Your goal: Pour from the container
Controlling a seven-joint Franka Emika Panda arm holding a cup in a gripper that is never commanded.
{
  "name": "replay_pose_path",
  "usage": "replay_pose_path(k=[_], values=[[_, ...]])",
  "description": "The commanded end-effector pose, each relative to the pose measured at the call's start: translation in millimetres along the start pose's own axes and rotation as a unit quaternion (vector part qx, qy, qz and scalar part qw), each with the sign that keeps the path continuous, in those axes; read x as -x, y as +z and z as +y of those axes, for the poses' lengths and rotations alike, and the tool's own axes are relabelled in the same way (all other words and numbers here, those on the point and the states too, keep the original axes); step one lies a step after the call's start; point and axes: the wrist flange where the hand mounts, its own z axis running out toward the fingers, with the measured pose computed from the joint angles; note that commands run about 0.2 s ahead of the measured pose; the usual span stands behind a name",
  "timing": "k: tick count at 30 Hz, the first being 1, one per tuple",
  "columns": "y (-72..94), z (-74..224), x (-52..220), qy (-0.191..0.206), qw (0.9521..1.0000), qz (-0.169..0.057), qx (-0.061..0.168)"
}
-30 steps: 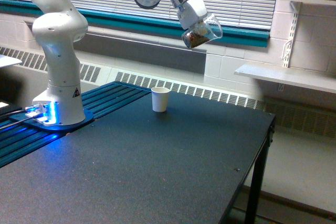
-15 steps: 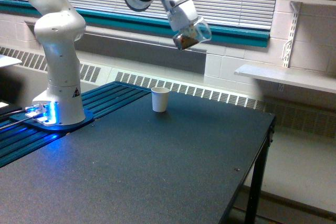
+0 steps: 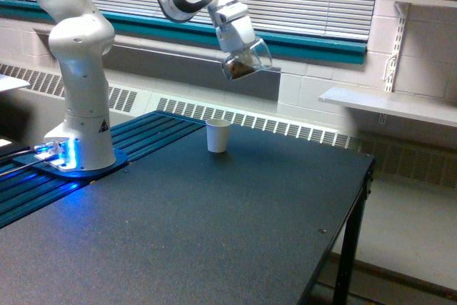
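The hand (image 3: 241, 53) grips the tilted container (image 3: 246, 61) high above the white cup (image 3: 218, 136).

one clear cup (image 3: 248, 61), one white cup (image 3: 218, 136)

The pincer (image 3: 241, 53) fingers are hidden behind the clear cup (image 3: 248, 61).

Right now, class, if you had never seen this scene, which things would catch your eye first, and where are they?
First, the white robot arm at the exterior view's left, its base glowing blue. Its gripper holds a tilted clear container with brown pieces inside, high in the air above the table. Below it, a small white paper cup stands upright and alone near the dark table's far edge.
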Motion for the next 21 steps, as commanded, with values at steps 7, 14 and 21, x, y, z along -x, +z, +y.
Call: replay_pose_path(k=[7,14,21], values=[[3.9,-8,29,-0.004,0.9998,-0.021,-0.001],[3.3,-13,43,-0.009,0.9994,-0.032,-0.004],[3.5,-17,59,-0.019,0.9987,-0.046,-0.004]])
